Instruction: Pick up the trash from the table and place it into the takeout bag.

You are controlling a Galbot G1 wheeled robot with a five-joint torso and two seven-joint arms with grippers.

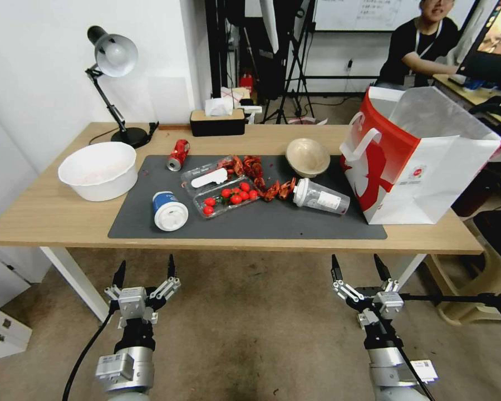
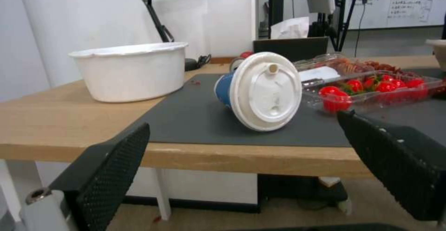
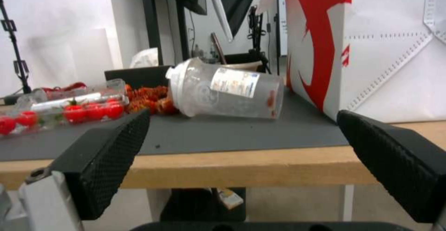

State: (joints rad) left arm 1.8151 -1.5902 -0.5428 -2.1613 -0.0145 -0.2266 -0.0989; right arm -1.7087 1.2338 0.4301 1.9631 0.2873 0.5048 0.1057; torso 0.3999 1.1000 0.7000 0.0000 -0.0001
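We see both grippers low before the desk, fingers spread, gripping nothing: left gripper faces the toppled blue-and-white paper cup, right gripper faces the clear lidded cup on its side. Red can and beige bowl sit on the grey mat (bowl tilted). Takeout bag stands upright at the desk's right end, mouth open.
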